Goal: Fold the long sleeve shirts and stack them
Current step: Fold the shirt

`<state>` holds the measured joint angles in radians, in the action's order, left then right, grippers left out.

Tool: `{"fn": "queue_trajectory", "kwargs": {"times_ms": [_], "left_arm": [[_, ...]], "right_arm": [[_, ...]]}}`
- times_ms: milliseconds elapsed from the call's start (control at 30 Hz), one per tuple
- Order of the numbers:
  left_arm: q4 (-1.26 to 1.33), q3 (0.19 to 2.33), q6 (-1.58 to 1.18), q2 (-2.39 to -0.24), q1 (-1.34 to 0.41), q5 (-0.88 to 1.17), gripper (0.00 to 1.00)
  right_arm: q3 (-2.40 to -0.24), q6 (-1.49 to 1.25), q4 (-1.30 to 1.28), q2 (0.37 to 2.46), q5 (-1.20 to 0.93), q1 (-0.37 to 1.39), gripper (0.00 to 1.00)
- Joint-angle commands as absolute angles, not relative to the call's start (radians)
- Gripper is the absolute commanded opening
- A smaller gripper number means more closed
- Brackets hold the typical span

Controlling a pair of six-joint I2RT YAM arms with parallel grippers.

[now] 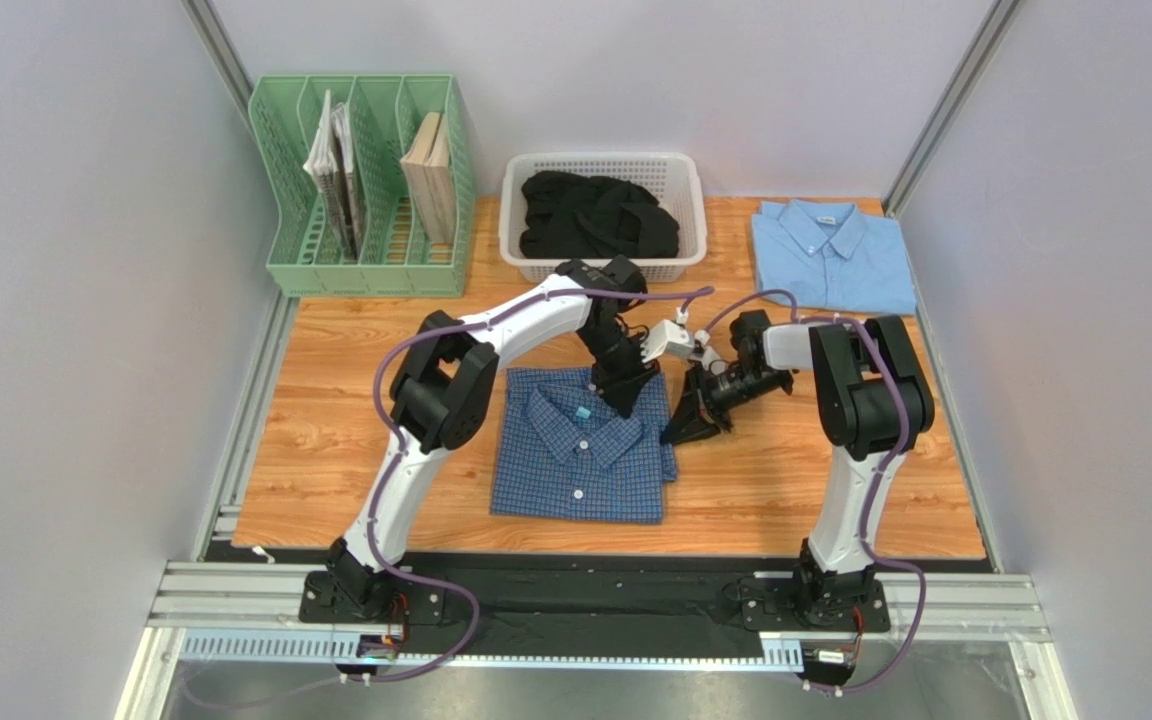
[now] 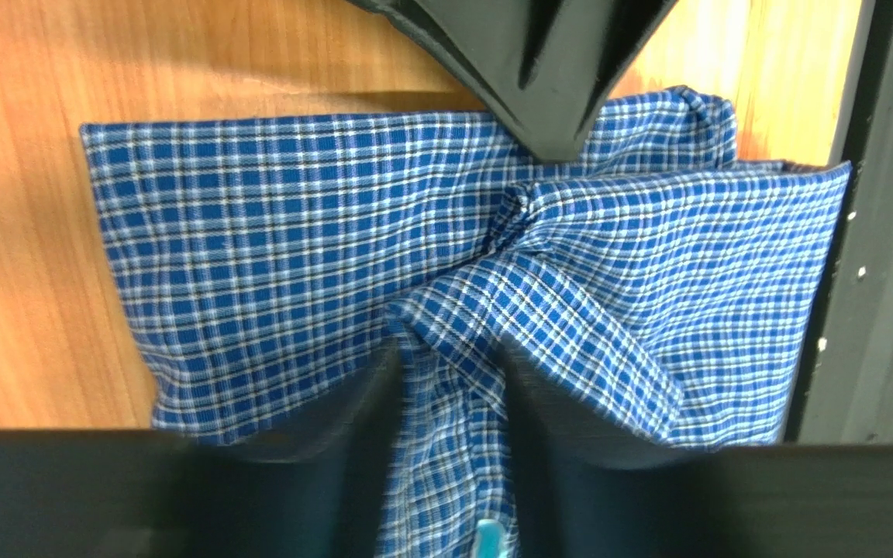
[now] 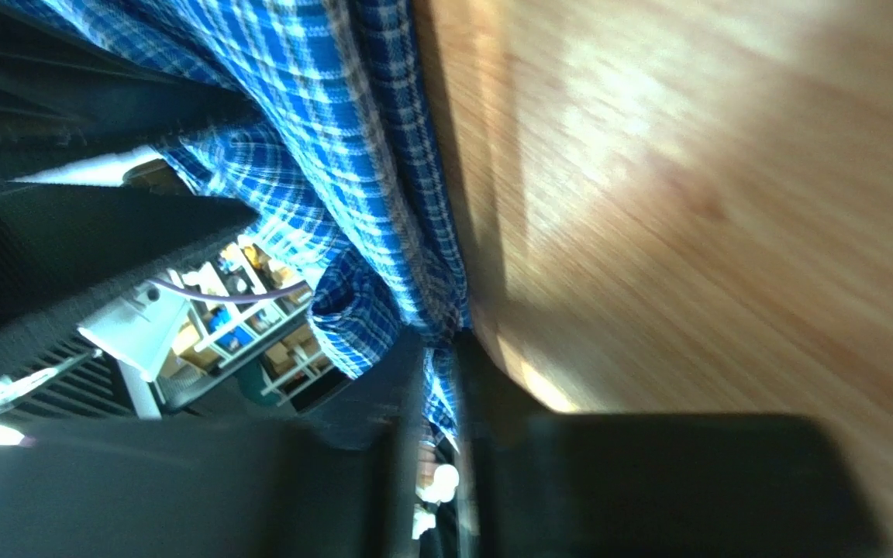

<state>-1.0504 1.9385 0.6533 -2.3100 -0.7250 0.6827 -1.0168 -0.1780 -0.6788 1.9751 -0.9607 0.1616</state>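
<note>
The dark blue checked shirt [image 1: 567, 465] lies folded on the wooden table, collar toward the back. My left gripper [image 1: 624, 393] is down on the collar end. In the left wrist view a bunched ridge of the checked shirt [image 2: 277, 221] runs between its two fingers, so the left gripper [image 2: 449, 349] is still closing on it. My right gripper [image 1: 687, 425] is at the shirt's right edge. Its jaws stand close together in the right wrist view, and the right gripper [image 3: 440, 349] pinches a strip of the shirt [image 3: 335, 105]. The light blue shirt [image 1: 833, 255] lies folded at the back right.
A white basket [image 1: 525, 240] holding black clothes stands at the back centre. A green file rack [image 1: 364, 270] with books is at the back left. Grey walls close in both sides of the table.
</note>
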Motion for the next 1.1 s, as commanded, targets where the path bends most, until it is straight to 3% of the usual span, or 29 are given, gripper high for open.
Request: {"fn": "queue_trajectory", "kwargs": {"times_ms": [0, 33, 67, 300, 333, 433, 533, 600, 767, 1067], "left_arm": [[-1.026, 1.971, 0.611, -2.309, -0.721, 0.698, 0.2], [-1.026, 1.977, 0.601, -2.309, -0.707, 0.698, 0.04], [-1.026, 1.983, 0.585, -2.312, -0.698, 0.699, 0.0], [-1.029, 1.983, 0.58, -2.281, -0.614, 0.698, 0.0], [-1.026, 1.983, 0.577, -2.275, -0.6, 0.699, 0.0], [-0.999, 1.974, 0.554, -2.241, -0.583, 0.703, 0.0], [-0.974, 1.962, 0.538, -2.206, -0.574, 0.706, 0.0], [-0.945, 1.95, 0.522, -2.197, -0.572, 0.71, 0.0], [-0.91, 1.954, 0.48, -2.197, -0.572, 0.716, 0.0], [-0.816, 1.947, 0.394, -2.158, -0.534, 0.661, 0.0]], "right_arm": [[-1.072, -0.19, -0.727, 2.026, -0.96, 0.192, 0.01], [-1.104, -0.198, -0.723, 2.035, -0.96, 0.195, 0.0], [-1.123, -0.207, -0.716, 2.049, -0.957, 0.198, 0.0], [-1.269, -0.255, -0.683, 2.106, -0.94, 0.207, 0.01], [-1.269, -0.256, -0.686, 2.103, -0.939, 0.21, 0.12], [-1.23, -0.249, -0.699, 2.07, -0.934, 0.218, 0.29], [-1.184, -0.226, -0.715, 2.052, -0.928, 0.218, 0.3], [-1.18, -0.206, -0.719, 2.062, -0.93, 0.225, 0.27], [-1.247, -0.167, -0.767, 2.12, -0.956, 0.253, 0.0], [-1.236, -0.012, -0.954, 2.08, -0.939, 0.265, 0.0]]}}
